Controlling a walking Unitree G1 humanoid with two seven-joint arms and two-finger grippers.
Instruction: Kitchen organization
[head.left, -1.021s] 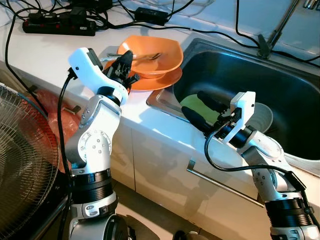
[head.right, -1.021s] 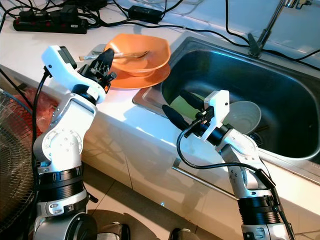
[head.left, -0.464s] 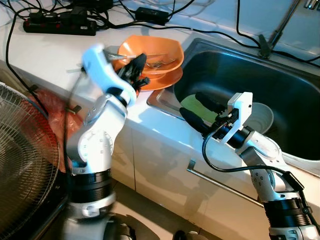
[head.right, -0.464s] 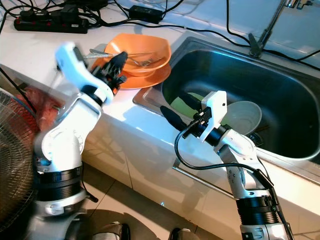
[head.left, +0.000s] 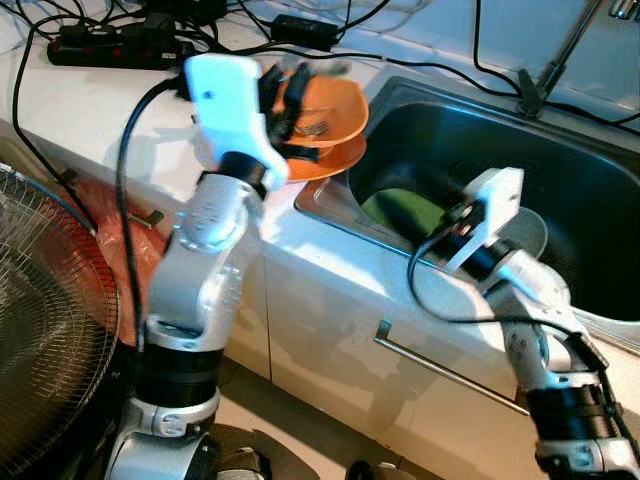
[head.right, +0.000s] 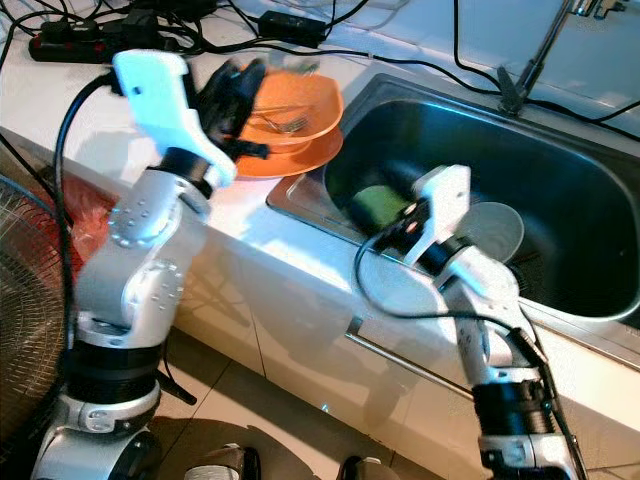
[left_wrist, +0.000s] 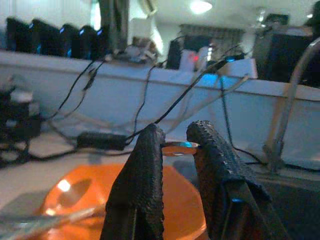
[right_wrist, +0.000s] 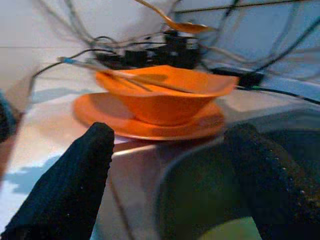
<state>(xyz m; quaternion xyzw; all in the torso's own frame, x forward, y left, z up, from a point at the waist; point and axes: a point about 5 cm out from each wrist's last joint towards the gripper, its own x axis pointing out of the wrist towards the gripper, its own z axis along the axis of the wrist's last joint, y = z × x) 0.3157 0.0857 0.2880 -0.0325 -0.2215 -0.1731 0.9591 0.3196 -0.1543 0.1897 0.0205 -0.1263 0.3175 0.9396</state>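
Observation:
My left gripper (head.left: 288, 82) is raised above the orange bowl (head.left: 335, 105) and is shut on a metal spoon (left_wrist: 176, 146), which also shows in the air in the right wrist view (right_wrist: 176, 22). The bowl sits on an orange plate (head.left: 318, 163) on the white counter, with a fork (head.left: 316, 127) lying inside it. My right gripper (head.left: 408, 206) reaches into the steel sink (head.left: 575, 150) with its fingers (right_wrist: 87, 165) spread open over a green plate (head.left: 392, 212). A pale grey bowl (head.left: 532, 232) lies in the sink behind the right wrist.
A black power strip (head.left: 110, 50) and several cables run along the back of the counter. The faucet base (head.left: 530, 100) stands behind the sink. A wire fan guard (head.left: 45, 320) and a red bag (head.left: 95, 215) are at the lower left. A cabinet handle (head.left: 440, 372) runs below the sink.
My left arm has lifted from the bowl's rim, taking the spoon up with it. My right gripper has pushed forward from the sink's front edge, further over the green plate.

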